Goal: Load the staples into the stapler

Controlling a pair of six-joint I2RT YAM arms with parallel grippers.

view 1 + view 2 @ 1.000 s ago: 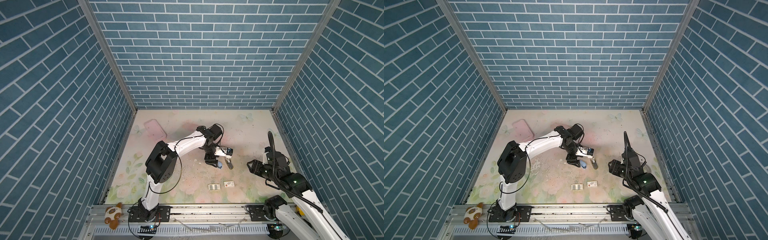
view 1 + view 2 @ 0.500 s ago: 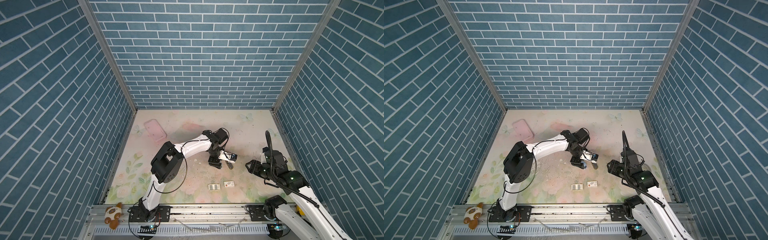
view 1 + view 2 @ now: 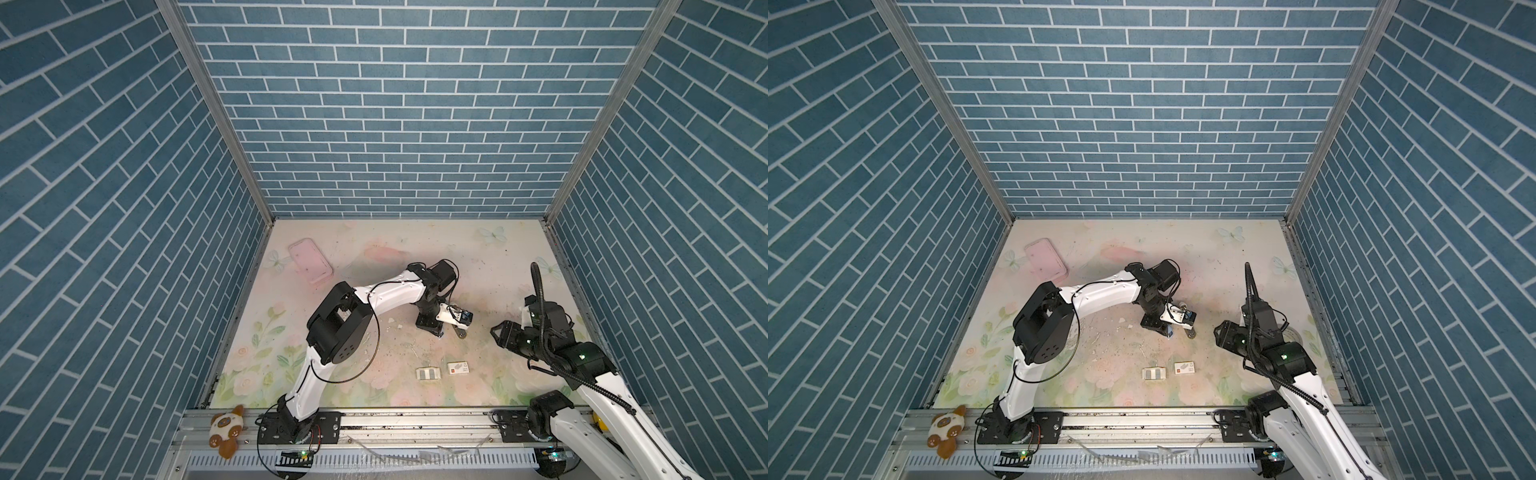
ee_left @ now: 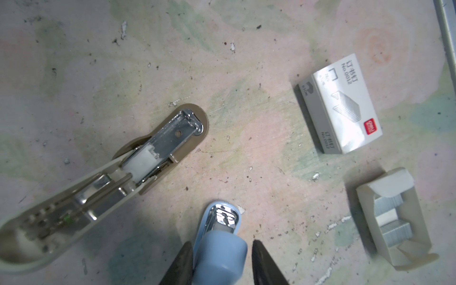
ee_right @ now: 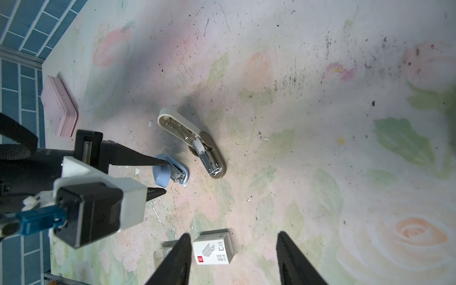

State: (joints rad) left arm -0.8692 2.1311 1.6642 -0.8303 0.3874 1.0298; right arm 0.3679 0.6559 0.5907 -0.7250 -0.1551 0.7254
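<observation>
Grey staples (image 4: 394, 232) lay in their card tray (image 4: 365, 204), clearest in the left wrist view, while the left gripper (image 4: 220, 243) loosely straddled a blue stapler (image 4: 222, 256) and the right gripper (image 5: 233, 234) gaped empty.

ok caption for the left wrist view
Left gripper straddling a small blue plastic stapler, beside an opened beige stapler, red-marked white sleeve and card tray of silvery staples.

Even overhead light, soft shadows
</observation>
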